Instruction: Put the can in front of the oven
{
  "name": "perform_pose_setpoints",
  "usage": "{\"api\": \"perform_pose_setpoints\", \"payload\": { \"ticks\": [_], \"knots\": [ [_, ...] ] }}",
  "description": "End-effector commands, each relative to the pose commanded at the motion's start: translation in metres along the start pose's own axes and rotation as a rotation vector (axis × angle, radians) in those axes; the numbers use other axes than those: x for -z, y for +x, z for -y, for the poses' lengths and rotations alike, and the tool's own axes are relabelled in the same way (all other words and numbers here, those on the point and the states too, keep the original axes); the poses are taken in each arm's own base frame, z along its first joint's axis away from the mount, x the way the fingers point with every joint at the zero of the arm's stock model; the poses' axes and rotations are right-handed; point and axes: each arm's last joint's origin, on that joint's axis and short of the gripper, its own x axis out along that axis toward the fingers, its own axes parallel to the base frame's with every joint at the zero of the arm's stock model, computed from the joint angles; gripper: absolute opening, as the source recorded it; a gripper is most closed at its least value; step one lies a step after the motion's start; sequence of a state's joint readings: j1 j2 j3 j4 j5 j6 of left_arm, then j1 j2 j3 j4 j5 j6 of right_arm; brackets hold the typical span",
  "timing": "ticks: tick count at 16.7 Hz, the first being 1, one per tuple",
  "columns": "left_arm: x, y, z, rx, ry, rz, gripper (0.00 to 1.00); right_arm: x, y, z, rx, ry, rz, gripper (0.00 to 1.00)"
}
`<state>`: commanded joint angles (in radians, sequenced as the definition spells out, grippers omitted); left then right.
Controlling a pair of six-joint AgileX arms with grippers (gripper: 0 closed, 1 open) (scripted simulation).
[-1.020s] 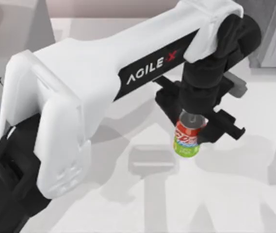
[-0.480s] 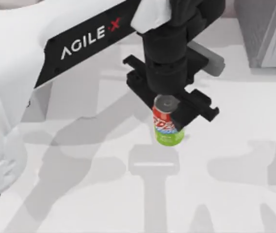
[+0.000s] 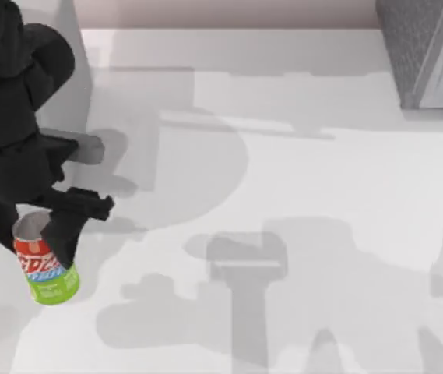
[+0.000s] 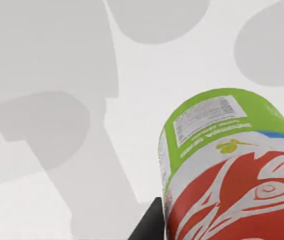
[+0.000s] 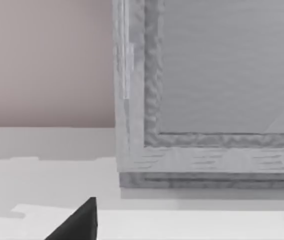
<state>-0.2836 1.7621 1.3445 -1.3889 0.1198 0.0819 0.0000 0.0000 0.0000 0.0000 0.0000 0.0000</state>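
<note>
The can [image 3: 44, 269] is at the table's [image 3: 299, 179] far left, near the front edge, its silver top up and its green lower part down, long axis roughly upright with a slight lean. It sits between the black fingers [image 3: 69, 226] of the left gripper [image 3: 40, 234], which close narrowly on its upper red band; in the left wrist view the can [image 4: 231, 170] looms close with white table beneath it, so I judge it is held just above the surface, though contact cannot be ruled out.

The oven [image 3: 427, 51] stands at the table's far left rear corner, just behind the can and partly hidden by the left arm. The move ahead turns on that: the can is already near its goal, in front of the oven.

The right arm is parked near a grey box at the table's right rear; its wrist view faces the box's [image 5: 206, 100] frame, with one dark finger tip [image 5: 79, 222] at the edge. Whether those fingers are open I cannot tell.

No container is in play.
</note>
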Motion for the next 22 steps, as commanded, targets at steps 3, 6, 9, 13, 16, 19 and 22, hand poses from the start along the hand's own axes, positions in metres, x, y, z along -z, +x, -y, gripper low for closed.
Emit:
{"api": "perform_pose_setpoints", "payload": {
  "ticks": [3,6,9,13,16,19,22],
  "knots": [
    [0.048,0.017,-0.066,0.035,-0.227,0.003,0.00,0.000,0.000,0.000,0.000,0.000,0.000,1.00],
    [0.085,0.015,-0.098,-0.022,-0.331,0.143,0.00,0.000,0.000,0.000,0.000,0.000,0.000,1.00],
    [0.106,0.018,-0.108,-0.085,-0.337,0.234,0.00,0.000,0.000,0.000,0.000,0.000,0.000,1.00],
    [0.109,0.020,-0.109,-0.097,-0.330,0.247,0.00,0.000,0.000,0.000,0.000,0.000,0.000,1.00],
    [0.108,0.021,-0.108,-0.096,-0.326,0.243,0.00,0.000,0.000,0.000,0.000,0.000,0.000,1.00],
    [0.108,0.024,-0.109,-0.097,-0.328,0.245,0.00,0.000,0.000,0.000,0.000,0.000,0.000,1.00],
    [0.107,0.028,-0.110,-0.097,-0.330,0.247,0.00,0.000,0.000,0.000,0.000,0.000,0.000,1.00]
  ]
}}
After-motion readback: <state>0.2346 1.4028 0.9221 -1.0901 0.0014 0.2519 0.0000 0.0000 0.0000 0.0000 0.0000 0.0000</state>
